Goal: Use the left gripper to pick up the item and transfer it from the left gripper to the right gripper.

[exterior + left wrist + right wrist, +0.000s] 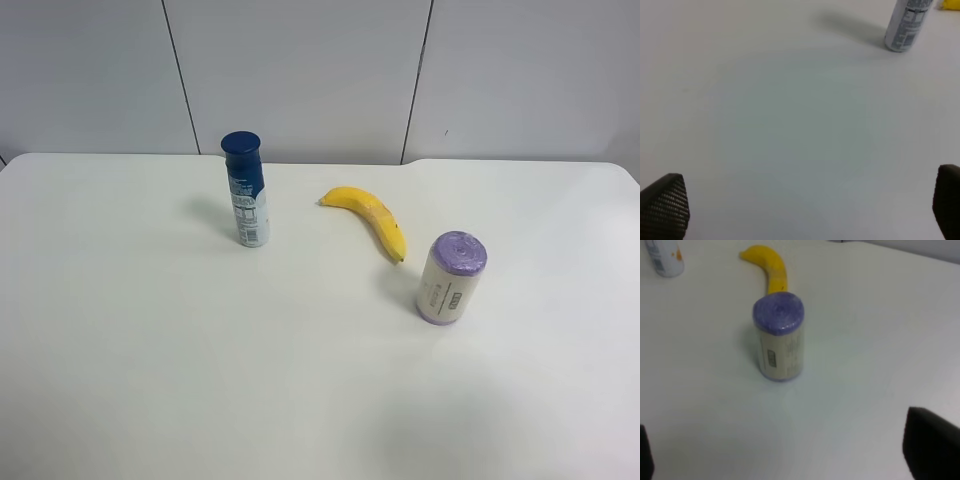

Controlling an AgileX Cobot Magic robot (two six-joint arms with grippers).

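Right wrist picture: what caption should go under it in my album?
A purple-topped roll stands upright on the white table, a banana behind it.

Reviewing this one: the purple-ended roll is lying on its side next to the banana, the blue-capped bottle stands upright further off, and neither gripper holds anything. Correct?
Not quite. The purple-ended roll is standing upright on one end, not lying on its side; the exterior high and right wrist views both show this. The rest holds: it is next to the banana, the blue-capped bottle stands upright further off, and neither gripper holds anything.
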